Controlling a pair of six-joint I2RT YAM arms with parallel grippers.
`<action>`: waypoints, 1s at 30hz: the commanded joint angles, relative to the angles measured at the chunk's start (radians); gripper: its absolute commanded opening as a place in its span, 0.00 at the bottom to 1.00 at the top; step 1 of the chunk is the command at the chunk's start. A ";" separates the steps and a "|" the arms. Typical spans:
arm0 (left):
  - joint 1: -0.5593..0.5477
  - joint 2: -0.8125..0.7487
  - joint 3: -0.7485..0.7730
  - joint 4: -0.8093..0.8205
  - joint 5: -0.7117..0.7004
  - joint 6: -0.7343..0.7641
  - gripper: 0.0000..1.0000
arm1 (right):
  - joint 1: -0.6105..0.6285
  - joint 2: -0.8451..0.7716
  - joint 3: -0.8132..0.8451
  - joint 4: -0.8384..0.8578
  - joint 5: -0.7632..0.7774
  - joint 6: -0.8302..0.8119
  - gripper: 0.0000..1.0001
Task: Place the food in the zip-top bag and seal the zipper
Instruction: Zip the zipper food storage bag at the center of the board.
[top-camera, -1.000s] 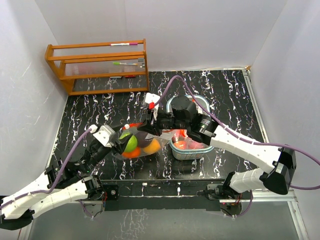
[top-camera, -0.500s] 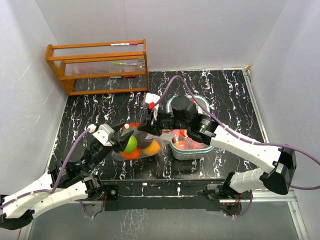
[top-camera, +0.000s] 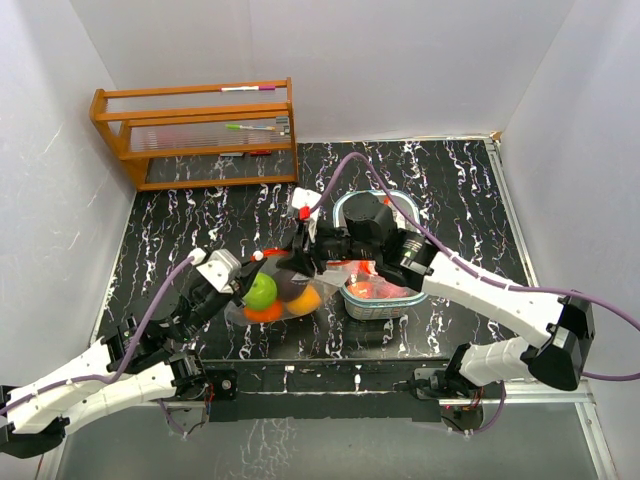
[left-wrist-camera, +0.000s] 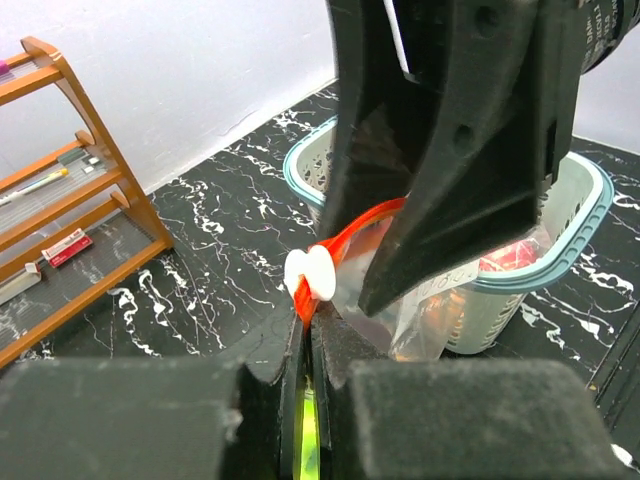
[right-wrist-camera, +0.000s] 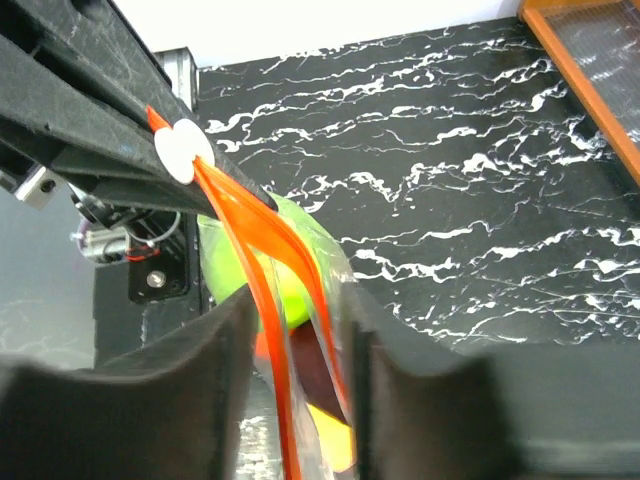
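Black marbled table inside white walls, wooden rack at far left, zip-top bag holding the food at mid-table, left gripper pressed shut on its orange zipper strip just beside the white slider, right gripper with the same strip between its fingers, pinching or not I cannot tell

Left arm, base at 7 o'clock: white shells, black joints, lilac cable, white wrist block. Right arm, base at 5 o'clock: same colours, black wrist barrel. Left claw, right claw: matte black, grainy.
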 joint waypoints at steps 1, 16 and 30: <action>-0.002 -0.011 0.035 -0.016 0.022 0.038 0.00 | 0.002 -0.048 0.001 -0.010 0.024 -0.014 0.72; -0.002 0.005 0.087 -0.236 0.277 0.052 0.00 | 0.002 -0.161 0.085 -0.175 -0.242 -0.215 1.00; -0.002 -0.016 0.093 -0.257 0.269 0.054 0.00 | 0.003 0.141 0.341 -0.316 -0.398 -0.265 0.69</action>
